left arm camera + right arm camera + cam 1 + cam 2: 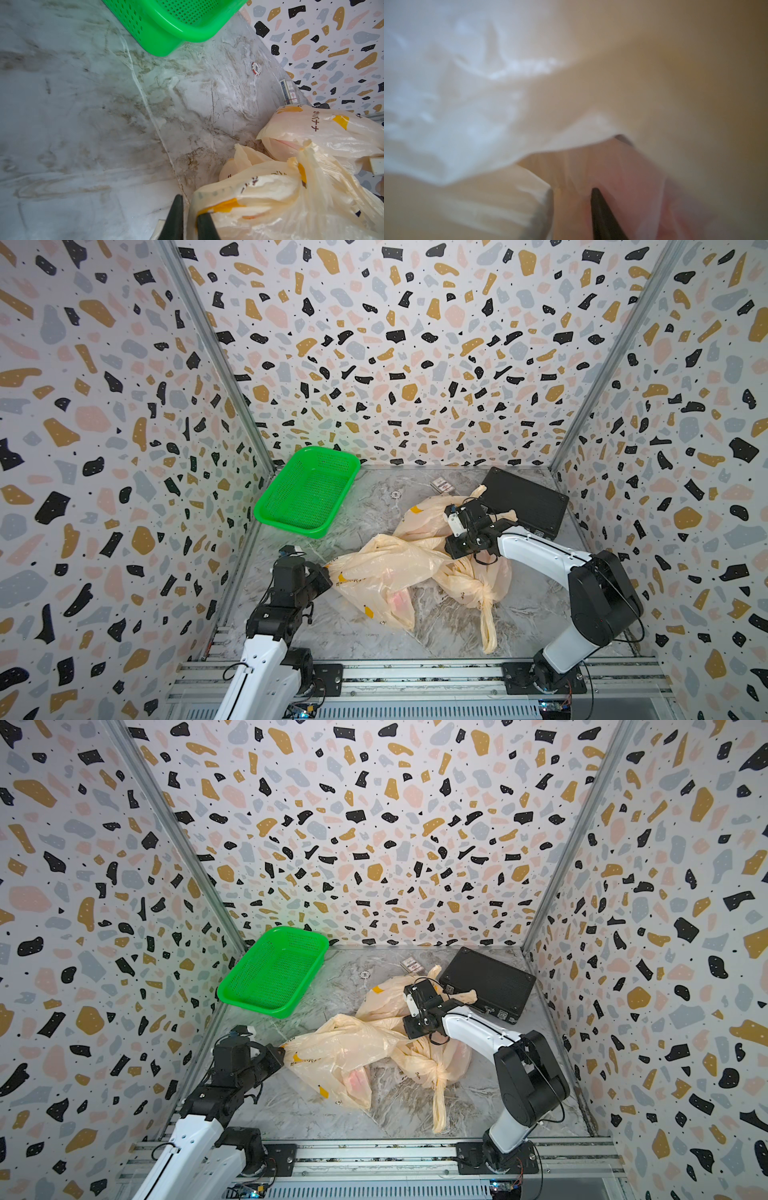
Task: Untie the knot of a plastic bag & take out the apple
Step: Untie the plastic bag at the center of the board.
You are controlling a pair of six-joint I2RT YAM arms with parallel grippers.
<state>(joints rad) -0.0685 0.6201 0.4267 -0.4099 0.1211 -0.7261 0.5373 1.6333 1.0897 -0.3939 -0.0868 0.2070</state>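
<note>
at the plastic bag (382, 572) edge, left jaws ajar; right jaws ajar

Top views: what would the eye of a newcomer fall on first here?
The speckled walls all around strike first. On the table, a heap of pale yellow bags lies in the middle, one tied in a knot on the near side. A bright green basket sits at the far left, a black case at the far right.
</note>
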